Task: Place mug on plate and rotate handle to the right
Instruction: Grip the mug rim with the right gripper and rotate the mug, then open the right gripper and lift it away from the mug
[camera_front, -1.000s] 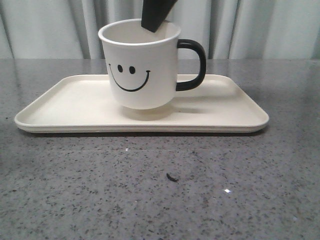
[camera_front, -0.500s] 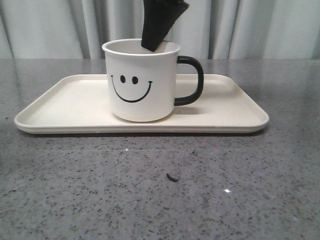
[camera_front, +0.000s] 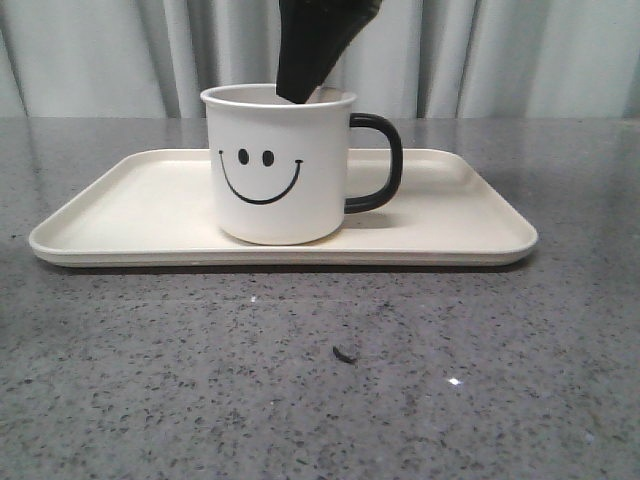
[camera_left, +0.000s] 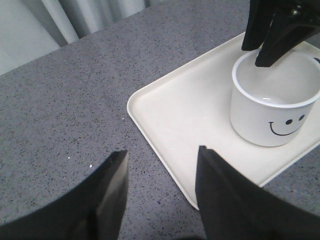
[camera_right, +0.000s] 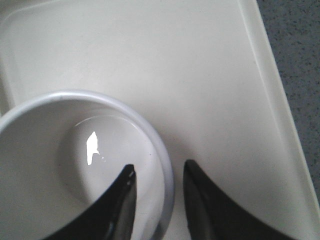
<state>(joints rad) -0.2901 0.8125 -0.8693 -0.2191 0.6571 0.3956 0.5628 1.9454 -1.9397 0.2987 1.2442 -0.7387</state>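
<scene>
The white smiley mug (camera_front: 280, 170) stands flat on the cream plate (camera_front: 130, 215), a little left of its middle, face toward the front. Its black handle (camera_front: 385, 165) points right. My right gripper (camera_front: 300, 98) comes down from above and is open around the mug's rim at the far side, one finger inside and one outside. The right wrist view shows that rim between the fingers of the right gripper (camera_right: 157, 170). My left gripper (camera_left: 162, 152) hangs open over the grey table beside the plate's (camera_left: 185, 115) left end, holding nothing, well apart from the mug (camera_left: 272, 105).
The grey speckled table (camera_front: 320, 400) stretches in front of the plate, with a small dark speck (camera_front: 345, 353) on it. A pale curtain (camera_front: 520, 55) closes off the back. Bare plate surface lies on both sides of the mug.
The mug, held above the plate a second ago, has come down with my right gripper and now rests on the plate. Its handle still points right.
</scene>
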